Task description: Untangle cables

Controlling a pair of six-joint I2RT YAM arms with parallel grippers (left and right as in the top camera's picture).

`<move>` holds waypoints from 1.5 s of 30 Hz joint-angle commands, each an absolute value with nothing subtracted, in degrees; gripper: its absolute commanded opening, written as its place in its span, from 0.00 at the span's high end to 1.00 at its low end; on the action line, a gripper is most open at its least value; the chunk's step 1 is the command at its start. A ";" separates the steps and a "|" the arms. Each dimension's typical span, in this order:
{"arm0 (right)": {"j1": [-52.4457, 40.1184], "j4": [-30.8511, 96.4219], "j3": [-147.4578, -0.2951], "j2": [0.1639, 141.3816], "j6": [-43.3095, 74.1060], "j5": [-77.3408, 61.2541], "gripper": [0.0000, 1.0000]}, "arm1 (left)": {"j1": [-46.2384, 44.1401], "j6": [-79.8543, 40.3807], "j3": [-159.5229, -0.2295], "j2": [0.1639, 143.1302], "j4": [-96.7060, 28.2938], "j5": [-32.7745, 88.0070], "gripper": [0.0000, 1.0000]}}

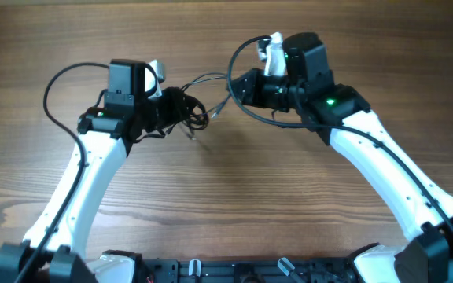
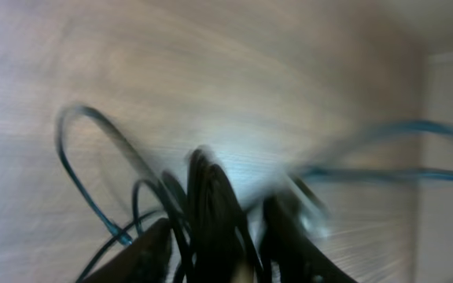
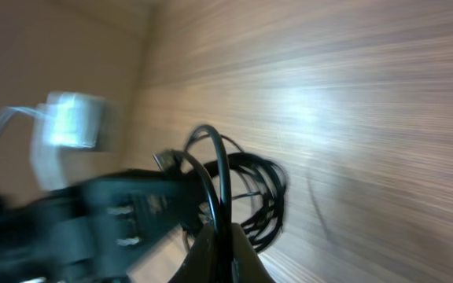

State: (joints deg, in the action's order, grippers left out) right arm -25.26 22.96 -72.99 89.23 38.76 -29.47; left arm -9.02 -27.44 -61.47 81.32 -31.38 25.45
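A wood-grain table [image 1: 234, 196] spans the view, brown with darker streaks running along its length.

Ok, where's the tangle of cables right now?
Overhead, the cables are bunched left of centre at the left gripper, with a couple of strands stretching right to the right gripper, which pinches one.

Blurred; cables [image 2: 208, 192] bunched within hand [image 2: 220, 240], over table [image 2: 211, 71].
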 commanded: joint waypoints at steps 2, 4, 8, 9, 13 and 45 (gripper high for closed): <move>-24.56 27.90 -74.15 87.11 36.97 -16.27 0.96 | -8.47 -24.21 -63.83 73.32 -27.29 35.38 0.53; -24.56 31.18 -74.15 87.11 39.13 -9.37 0.96 | -8.47 -24.21 -63.83 72.40 -26.65 38.24 0.53; -24.56 25.56 -74.15 87.11 38.96 -29.54 0.96 | -8.49 -24.88 -63.83 73.78 -28.32 30.81 0.44; -24.56 21.23 -74.15 87.11 38.96 -37.08 0.96 | -8.54 -24.86 -63.81 74.54 -28.58 30.83 0.38; -24.56 8.43 -74.15 87.11 44.23 -47.62 0.96 | -8.54 -24.82 -63.81 76.49 -29.47 30.98 0.30; -24.58 -1.28 -74.15 87.15 49.19 -60.42 0.96 | -12.84 -27.73 -63.77 83.68 -24.77 32.18 0.33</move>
